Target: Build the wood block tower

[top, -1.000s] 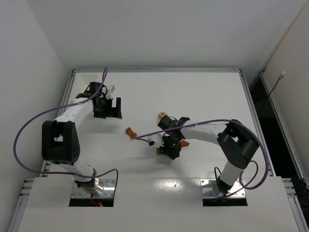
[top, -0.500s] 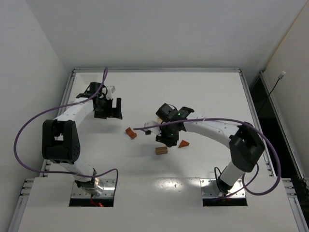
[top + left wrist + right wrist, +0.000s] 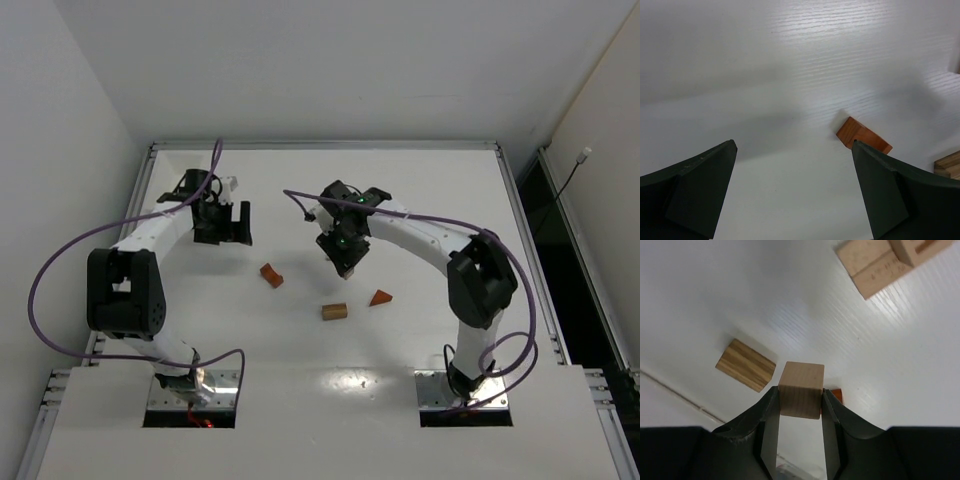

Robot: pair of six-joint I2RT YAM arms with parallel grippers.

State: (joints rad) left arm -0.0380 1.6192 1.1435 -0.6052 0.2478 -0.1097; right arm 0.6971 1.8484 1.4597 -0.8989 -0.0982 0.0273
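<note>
Right wrist view: right gripper [image 3: 800,392] pinches a pale tan wooden cube [image 3: 801,374] between its pads. The part-built wood block tower [image 3: 880,262] stands near, apart from the cube. Left gripper [image 3: 792,145] gapes wide, near a reddish-brown wooden block [image 3: 863,137].

The gripper [image 3: 800,396], at bottom centre, clamps a pale cube [image 3: 801,382] between its two dark fingers. Left of the cube, a striped block [image 3: 745,365] lies on the white counter [image 3: 715,295]. A red piece [image 3: 836,395] peeks out just behind the right-hand finger. In the upper right corner stands the tower [image 3: 872,270], pale blocks stacked and cut off by the frame.
</note>
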